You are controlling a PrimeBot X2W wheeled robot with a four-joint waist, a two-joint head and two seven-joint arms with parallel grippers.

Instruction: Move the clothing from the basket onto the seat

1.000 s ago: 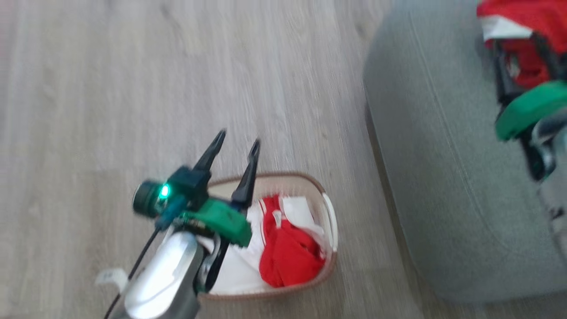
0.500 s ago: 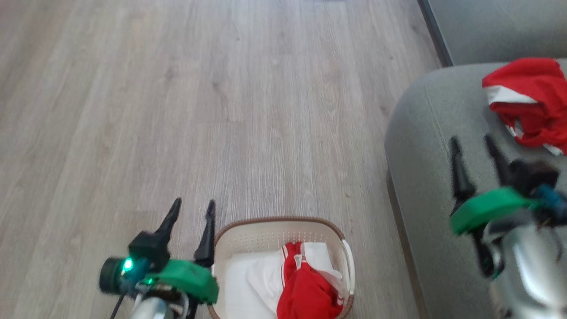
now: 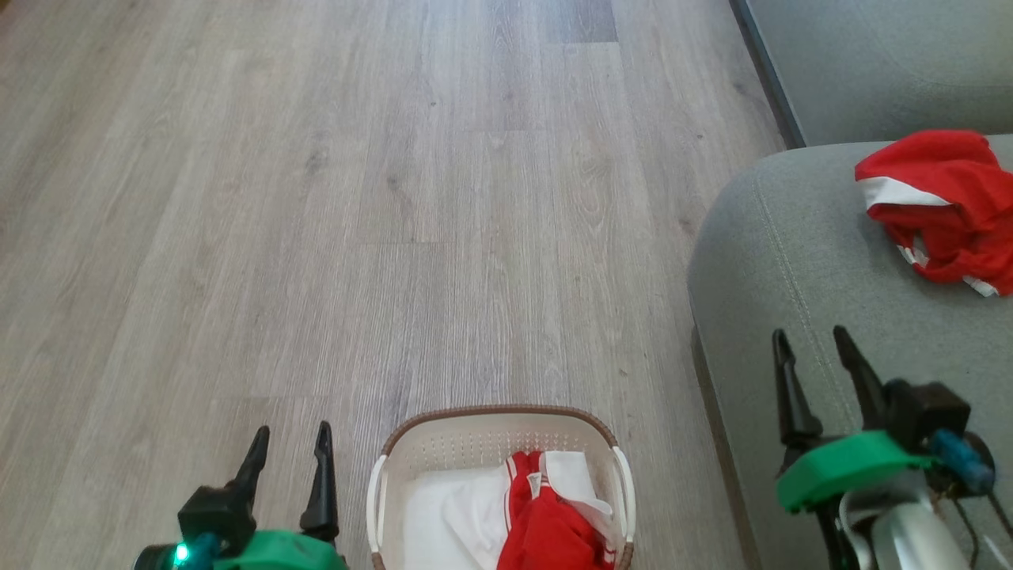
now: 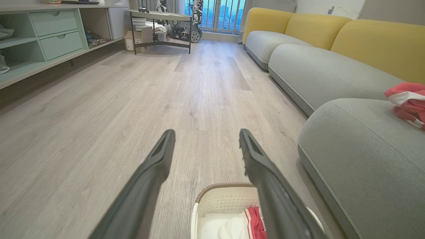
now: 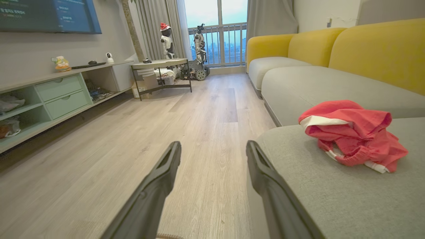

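The white basket (image 3: pixel 498 443) with a brown rim stands on the floor at the bottom middle; red clothing (image 3: pixel 546 530) lies in it on a white liner. A second red garment (image 3: pixel 942 206) with white trim rests crumpled on the grey seat (image 3: pixel 791 277) at right, also seen in the right wrist view (image 5: pixel 352 132). My left gripper (image 3: pixel 291 439) is open over the floor just left of the basket, nothing between its fingers. My right gripper (image 3: pixel 815 344) is open above the seat's front corner, short of the garment. In the left wrist view the basket (image 4: pixel 225 199) sits below the fingers.
Bare wood floor (image 3: pixel 356 198) stretches ahead and to the left. More grey sofa cushions (image 4: pixel 318 73) with yellow backs run along the right. A low shelf unit (image 5: pixel 49 96) lines the left wall and a small table (image 5: pixel 159 66) stands far ahead.
The head camera swung up and level, shifting the whole picture. My right gripper has drawn back from the garment on the seat, leaving it there. My left gripper has come off the basket to its left.
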